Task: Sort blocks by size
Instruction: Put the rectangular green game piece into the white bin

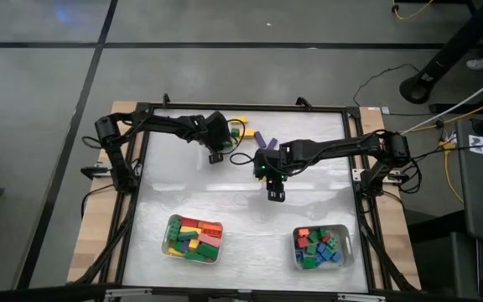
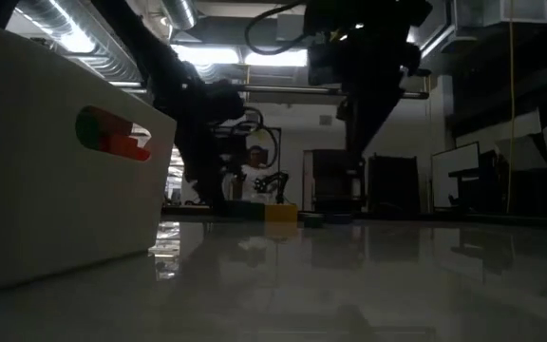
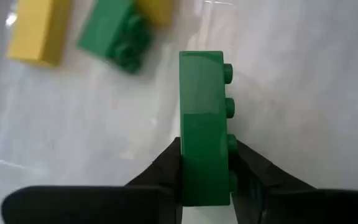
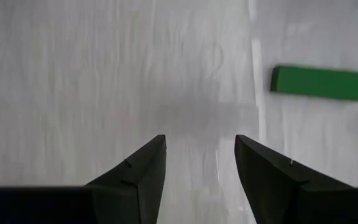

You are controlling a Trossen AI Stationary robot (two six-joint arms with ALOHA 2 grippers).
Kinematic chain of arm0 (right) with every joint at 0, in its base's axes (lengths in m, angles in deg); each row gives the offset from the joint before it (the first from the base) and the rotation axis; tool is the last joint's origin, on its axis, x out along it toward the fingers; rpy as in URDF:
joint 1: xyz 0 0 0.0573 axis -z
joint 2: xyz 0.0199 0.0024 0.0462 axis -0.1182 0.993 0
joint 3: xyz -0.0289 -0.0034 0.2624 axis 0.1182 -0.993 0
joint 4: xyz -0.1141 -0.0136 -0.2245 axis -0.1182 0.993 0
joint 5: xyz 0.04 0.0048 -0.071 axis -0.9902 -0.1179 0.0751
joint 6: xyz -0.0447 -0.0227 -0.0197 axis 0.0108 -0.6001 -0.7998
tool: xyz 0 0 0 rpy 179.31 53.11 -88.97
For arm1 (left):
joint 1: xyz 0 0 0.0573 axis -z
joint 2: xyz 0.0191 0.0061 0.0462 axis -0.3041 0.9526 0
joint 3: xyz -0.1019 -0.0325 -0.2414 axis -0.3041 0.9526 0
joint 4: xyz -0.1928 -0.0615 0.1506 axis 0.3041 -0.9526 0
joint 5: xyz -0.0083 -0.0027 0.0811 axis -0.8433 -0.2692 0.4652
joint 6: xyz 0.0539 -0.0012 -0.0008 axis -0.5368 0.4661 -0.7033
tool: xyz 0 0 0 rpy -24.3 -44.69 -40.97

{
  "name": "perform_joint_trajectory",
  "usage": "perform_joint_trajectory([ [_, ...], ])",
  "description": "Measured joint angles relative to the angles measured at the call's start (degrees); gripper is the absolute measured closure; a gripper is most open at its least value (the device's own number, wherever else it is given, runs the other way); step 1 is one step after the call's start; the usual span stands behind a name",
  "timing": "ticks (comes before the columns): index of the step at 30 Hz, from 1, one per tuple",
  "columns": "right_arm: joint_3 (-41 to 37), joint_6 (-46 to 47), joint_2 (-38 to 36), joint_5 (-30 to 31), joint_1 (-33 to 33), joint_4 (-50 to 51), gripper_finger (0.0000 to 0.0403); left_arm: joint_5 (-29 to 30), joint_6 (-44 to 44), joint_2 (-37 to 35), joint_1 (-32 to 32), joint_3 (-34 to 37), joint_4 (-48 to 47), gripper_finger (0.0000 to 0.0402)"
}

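One long green block [image 3: 204, 127] stands clamped between the left pincer's [image 3: 207, 165] fingers.

no text, label, brand, number or sign could be read in any of the views. the blocks [image 3: 204, 124] carried only plain studs, without letters that could be made out, and the trays [image 1: 168, 239] and the table [image 1: 250, 210] were plain too.
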Motion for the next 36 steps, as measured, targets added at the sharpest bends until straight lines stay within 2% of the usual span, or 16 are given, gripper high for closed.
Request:
perform_joint_trajectory([
  [4, -2.19, 3.83, 0.0, 0.57, 0.0, -5.58, 0.0214, -1.3, 2.89, -4.26, 2.2, -2.63, -8.25, 0.0328],
  [8, -3.69, 10.24, 0.0, 1.75, 0.0, -9.36, 0.0214, -6.99, 6.89, -9.33, 5.59, -4.19, -18.8, 0.0328],
  [14, -5.59, 19.04, 0.0, 11.94, -0.04, -12.73, 0.0214, -19.55, 15.01, -18.71, 13.84, -4.64, -31.53, 0.0328],
  [19, -6.79, 23.7, 0.0, 20.58, 0.0, -12.73, 0.0214, -22.62, 25.55, -24.75, 24.67, -4.6, -40.21, 0.0322],
  [28, -7.29, 26.42, 0.0, 21.54, 0.0, -16.43, 0.0214, -21.97, 47.26, -26.9, 46.0, -2.13, -40.67, 0.0317],
  [36, -7.29, 34.98, 0.02, 25.99, 0.0, -18.17, 0.0214, -18.11, 63.34, -26.67, 56.5, 1.46, -28.57, 0.0307],
])
